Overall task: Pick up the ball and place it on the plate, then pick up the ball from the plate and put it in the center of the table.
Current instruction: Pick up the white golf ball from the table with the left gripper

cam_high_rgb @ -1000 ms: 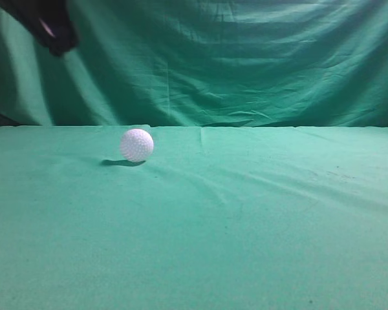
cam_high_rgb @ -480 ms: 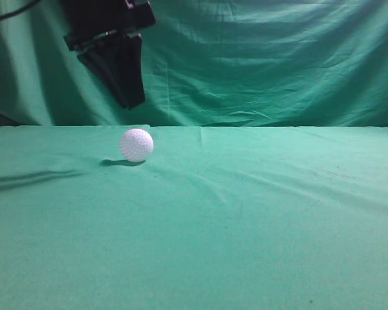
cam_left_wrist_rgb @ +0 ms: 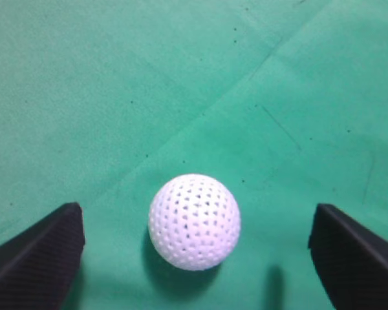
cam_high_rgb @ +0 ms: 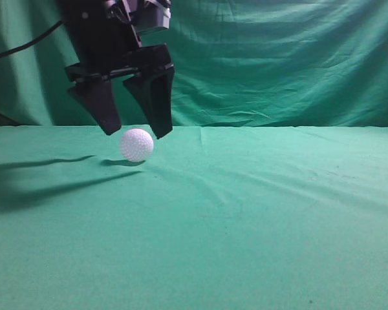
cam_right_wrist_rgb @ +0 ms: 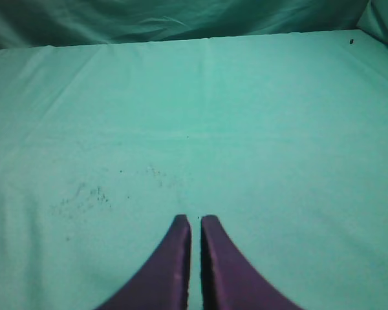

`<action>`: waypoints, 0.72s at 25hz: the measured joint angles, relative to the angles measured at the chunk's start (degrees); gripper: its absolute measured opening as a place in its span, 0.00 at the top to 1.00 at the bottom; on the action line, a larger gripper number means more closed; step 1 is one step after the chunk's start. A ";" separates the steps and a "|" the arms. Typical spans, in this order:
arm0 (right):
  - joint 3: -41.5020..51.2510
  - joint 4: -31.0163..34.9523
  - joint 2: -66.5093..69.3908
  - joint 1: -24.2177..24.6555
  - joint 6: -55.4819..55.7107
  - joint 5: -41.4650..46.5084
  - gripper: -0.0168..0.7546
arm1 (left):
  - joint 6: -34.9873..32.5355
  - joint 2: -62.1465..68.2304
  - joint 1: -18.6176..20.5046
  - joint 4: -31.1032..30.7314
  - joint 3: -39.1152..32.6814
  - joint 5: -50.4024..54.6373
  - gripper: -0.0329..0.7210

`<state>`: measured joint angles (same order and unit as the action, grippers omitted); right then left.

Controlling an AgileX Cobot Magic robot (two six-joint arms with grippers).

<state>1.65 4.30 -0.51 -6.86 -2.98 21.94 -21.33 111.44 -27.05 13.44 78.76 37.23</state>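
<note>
The white dimpled ball (cam_high_rgb: 136, 144) rests on the green table (cam_high_rgb: 246, 213), left of the middle. My left gripper (cam_high_rgb: 137, 132) hangs open just above it, one black finger to each side of the ball. In the left wrist view the ball (cam_left_wrist_rgb: 194, 221) lies between the two spread fingertips (cam_left_wrist_rgb: 39, 255), touching neither. My right gripper (cam_right_wrist_rgb: 195, 223) is shut and empty over bare cloth; it does not show in the exterior view. No plate is in view.
A darker green curtain (cam_high_rgb: 278, 58) hangs behind the table's far edge. The left arm's shadow (cam_high_rgb: 45, 184) lies on the cloth at the left. A few dark specks (cam_right_wrist_rgb: 84, 197) mark the cloth in the right wrist view.
My left gripper has come down from the upper left to just above the ball, with its fingers now spread to both sides. The ball has not moved.
</note>
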 joint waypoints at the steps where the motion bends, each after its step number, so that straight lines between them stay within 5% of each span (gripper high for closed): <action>1: 0.00 0.00 0.00 0.00 0.00 0.00 0.92 | -0.02 0.25 0.00 -0.10 0.00 -0.26 0.10; 4: 0.00 0.00 0.00 0.00 0.00 0.00 0.92 | 0.07 1.51 0.00 -0.22 0.00 -1.47 0.18; 13: 0.00 0.00 0.00 0.00 0.00 0.00 0.92 | 0.07 4.05 0.00 -0.46 0.65 -2.83 0.17; 18: 0.00 0.00 0.00 0.00 0.00 0.00 0.92 | 0.11 4.49 0.00 -0.46 1.12 -2.83 0.54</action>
<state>1.65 4.30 -0.51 -6.86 -2.98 21.94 -21.23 115.93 -27.05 12.98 79.88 34.40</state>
